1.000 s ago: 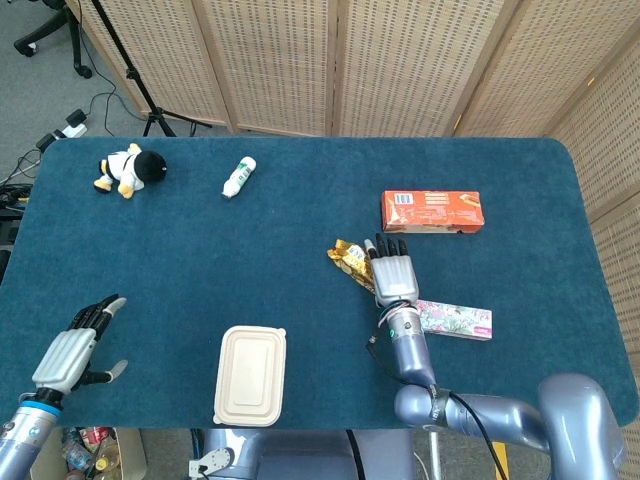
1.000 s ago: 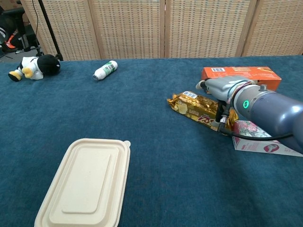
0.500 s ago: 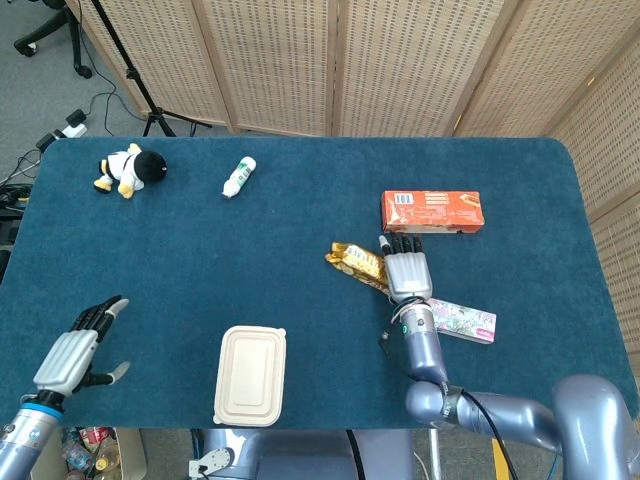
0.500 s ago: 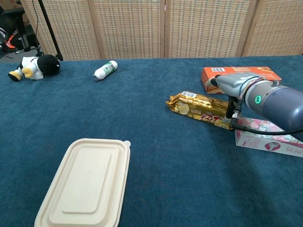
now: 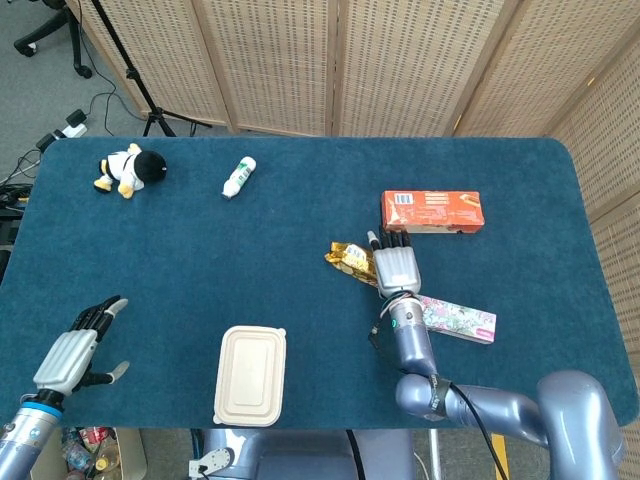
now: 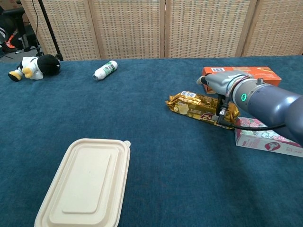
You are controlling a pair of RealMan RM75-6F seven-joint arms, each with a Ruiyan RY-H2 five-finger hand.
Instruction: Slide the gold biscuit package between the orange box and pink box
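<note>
The gold biscuit package [image 5: 346, 258] [image 6: 195, 104] lies aslant on the blue table, left of the gap between the orange box [image 5: 432, 211] [image 6: 265, 74] and the pink box [image 5: 455, 319] [image 6: 264, 139]. My right hand [image 5: 396, 266] [image 6: 221, 84] lies flat on the package's right end with its fingers stretched toward the orange box, pressing rather than gripping; that end is hidden beneath it. My left hand [image 5: 75, 350] hovers at the table's near left corner, fingers spread and holding nothing. It shows in the head view only.
A beige lidded container [image 5: 250, 374] [image 6: 85, 182] sits near the front edge. A white bottle [image 5: 239, 178] [image 6: 104, 70] and a penguin plush [image 5: 128, 170] [image 6: 33, 66] lie at the back left. Wicker screens stand behind the table.
My right hand swung a little to the right over the package, then came back left. The package and pink box barely shifted. The left hand stayed put.
</note>
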